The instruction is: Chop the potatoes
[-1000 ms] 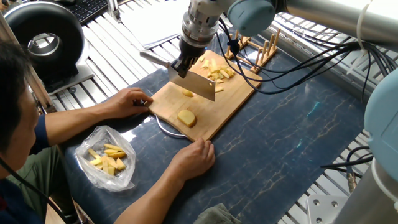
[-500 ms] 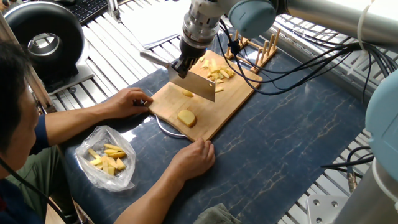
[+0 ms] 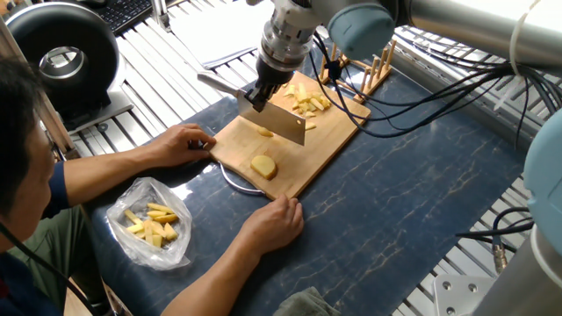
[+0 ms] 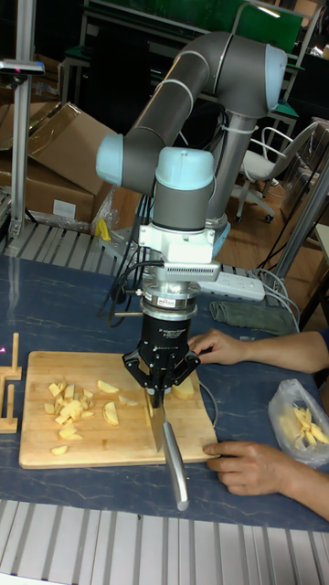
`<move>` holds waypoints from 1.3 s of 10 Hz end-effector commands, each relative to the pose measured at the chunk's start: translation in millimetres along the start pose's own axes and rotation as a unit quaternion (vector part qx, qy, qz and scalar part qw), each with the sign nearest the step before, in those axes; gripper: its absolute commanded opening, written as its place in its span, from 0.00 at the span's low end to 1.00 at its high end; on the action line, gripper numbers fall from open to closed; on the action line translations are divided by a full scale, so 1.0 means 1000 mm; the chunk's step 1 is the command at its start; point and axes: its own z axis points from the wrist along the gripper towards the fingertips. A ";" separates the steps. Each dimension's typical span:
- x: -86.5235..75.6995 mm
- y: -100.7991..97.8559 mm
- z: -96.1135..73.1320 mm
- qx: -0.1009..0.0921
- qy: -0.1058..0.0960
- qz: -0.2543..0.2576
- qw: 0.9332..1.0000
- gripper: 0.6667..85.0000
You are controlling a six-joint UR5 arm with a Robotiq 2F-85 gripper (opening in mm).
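My gripper (image 3: 256, 94) is shut on a cleaver (image 3: 277, 120), held blade-down over the wooden cutting board (image 3: 327, 142). A rounded pale potato chunk (image 3: 263, 166) lies on the board's near end, in front of the blade. One small piece (image 3: 264, 132) sits right by the blade. Several cut potato pieces (image 3: 307, 102) are heaped at the far end. In the tall view the gripper (image 4: 161, 388) stands over the board (image 4: 37, 441), with the cleaver handle (image 4: 175, 468) pointing at the camera, the cut pieces (image 4: 69, 402) to its left and the chunk (image 4: 186, 390) partly hidden behind a finger.
A person's two hands (image 3: 184, 143) (image 3: 276, 221) hold the board's near corners. A clear plastic bag of yellow pieces (image 3: 151, 223) lies at the front left. A wooden rack (image 3: 375, 67) stands behind the board. A metal ring (image 3: 235, 183) pokes out from under the board.
The gripper and cleaver have shifted very slightly to the right. The potato pieces and the hands have stayed put.
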 end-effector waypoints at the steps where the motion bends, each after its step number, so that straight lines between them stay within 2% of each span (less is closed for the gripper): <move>1: 0.009 -0.003 0.002 0.000 -0.010 -0.008 1.000 0.00; 3: 0.017 -0.001 0.005 0.008 -0.016 -0.010 1.000 0.00; 4: 0.021 0.000 0.003 0.020 -0.015 -0.013 1.000 0.00; 7: 0.030 0.002 0.005 0.038 -0.031 -0.036 0.998 0.00; 9: 0.036 0.003 0.004 0.029 -0.024 -0.040 0.999 0.00; 11: 0.029 0.004 0.000 0.022 -0.014 -0.042 0.999 0.00; 13: 0.024 0.001 0.012 0.011 -0.014 -0.054 0.998 0.00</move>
